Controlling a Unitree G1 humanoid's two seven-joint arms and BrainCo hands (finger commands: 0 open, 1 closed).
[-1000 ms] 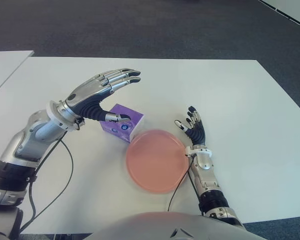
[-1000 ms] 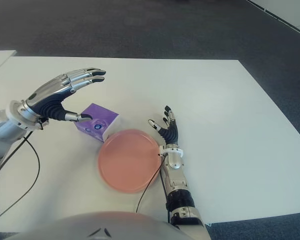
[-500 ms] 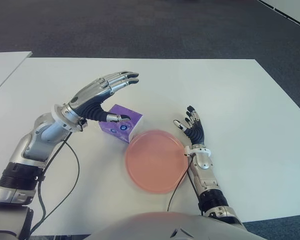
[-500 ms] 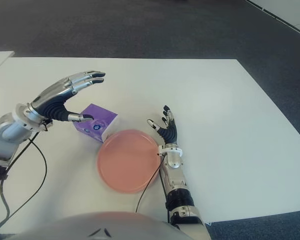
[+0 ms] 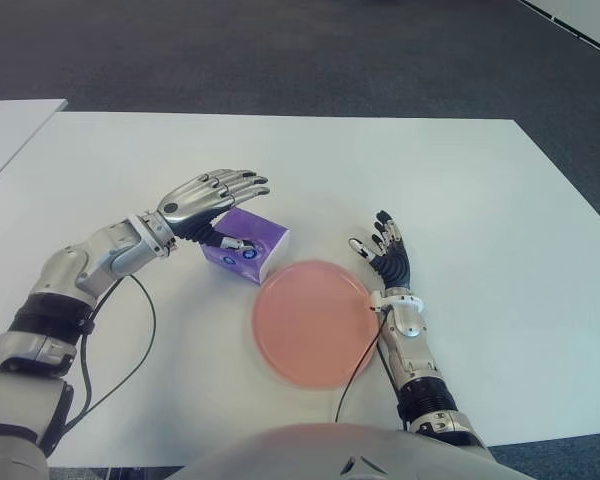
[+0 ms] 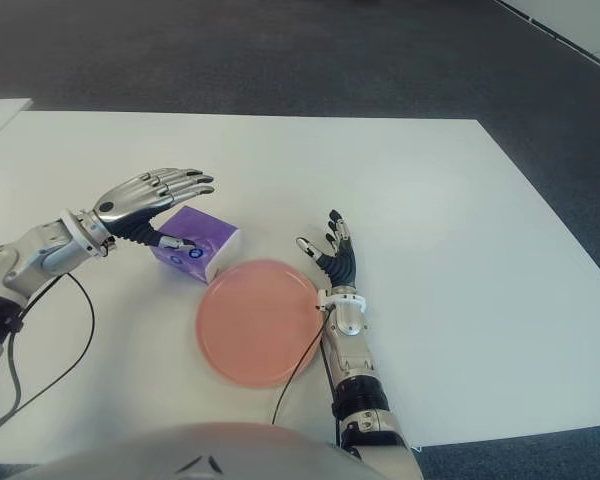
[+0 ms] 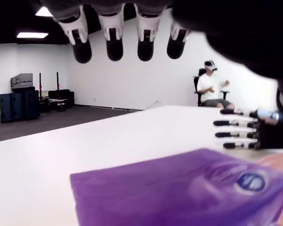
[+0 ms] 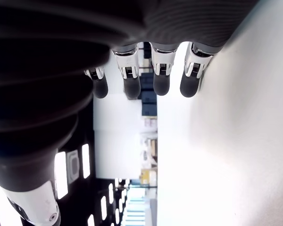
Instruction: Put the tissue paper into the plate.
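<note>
The tissue paper is a purple box on the white table, touching the far left rim of the pink plate. My left hand hovers just over the box, fingers spread above its top and the thumb down by its near side. It is open and grips nothing. In the left wrist view the box fills the space under the straight fingertips. My right hand shows beside the plate's right rim, open, fingers pointing away.
A black cable loops on the table below my left forearm. A second white table stands at far left, with dark carpet beyond. Far off in the left wrist view a person sits in a chair.
My left hand has dropped from well above the box to just over its top, and the forearm has lowered toward the table. Box, plate and right hand have not moved.
</note>
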